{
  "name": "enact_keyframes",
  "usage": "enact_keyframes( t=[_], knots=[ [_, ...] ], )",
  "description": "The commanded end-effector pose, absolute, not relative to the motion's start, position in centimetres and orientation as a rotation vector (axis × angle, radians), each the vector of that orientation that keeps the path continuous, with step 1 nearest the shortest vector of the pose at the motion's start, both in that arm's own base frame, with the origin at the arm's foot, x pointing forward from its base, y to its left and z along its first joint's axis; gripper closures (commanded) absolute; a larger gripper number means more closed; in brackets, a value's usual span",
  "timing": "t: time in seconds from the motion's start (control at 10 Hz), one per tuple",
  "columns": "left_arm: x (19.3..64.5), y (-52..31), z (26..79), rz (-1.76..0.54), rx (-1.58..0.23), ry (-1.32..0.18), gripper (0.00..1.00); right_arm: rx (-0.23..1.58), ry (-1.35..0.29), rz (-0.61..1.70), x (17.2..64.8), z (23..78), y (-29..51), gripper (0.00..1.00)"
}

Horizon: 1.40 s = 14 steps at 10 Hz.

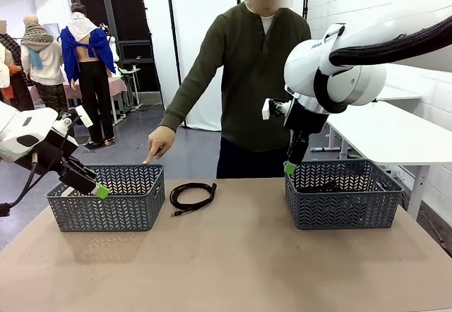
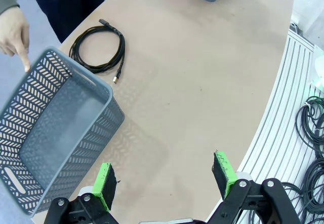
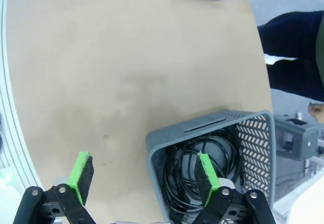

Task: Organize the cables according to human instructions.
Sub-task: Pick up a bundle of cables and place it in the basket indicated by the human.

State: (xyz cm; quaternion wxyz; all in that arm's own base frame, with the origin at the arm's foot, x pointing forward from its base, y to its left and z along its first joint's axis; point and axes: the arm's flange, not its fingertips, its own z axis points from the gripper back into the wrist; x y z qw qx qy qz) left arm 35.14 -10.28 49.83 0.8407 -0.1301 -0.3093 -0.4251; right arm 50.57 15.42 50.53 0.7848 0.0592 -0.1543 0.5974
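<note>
One coiled black cable lies on the table between two grey baskets, and it is also the cable near the top left of the left wrist view. More black cables lie coiled inside the right basket. The left basket holds nothing that I can see. A person's hand points a finger at its far rim. My left gripper hangs open just in front of the left basket. My right gripper is open above the right basket's near left corner.
The person stands at the far edge, between the baskets. Bare tabletop stretches across the front and middle. Off the table's edge, a ribbed white surface carries loose dark cords. A white table stands at the right.
</note>
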Motion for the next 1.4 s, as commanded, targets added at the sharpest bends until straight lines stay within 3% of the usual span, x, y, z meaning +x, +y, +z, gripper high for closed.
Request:
enact_keyframes(
  t=[0.0, 1.0, 1.3],
  knots=[
    [35.3, -10.1, 49.7, -0.905, -0.291, -0.655, 0.0, 0.125, -0.335, 1.282, 50.7, 50.5, 15.5, 0.0],
    [35.1, -10.3, 49.8, -0.898, -0.275, -0.654, 0.0, 0.125, -0.335, 1.282, 50.7, 50.5, 15.5, 0.0],
    [37.2, -13.0, 50.8, -0.921, -0.225, -0.56, 0.0, 0.125, -0.335, 1.282, 50.7, 50.5, 15.5, 0.0]
  ],
)
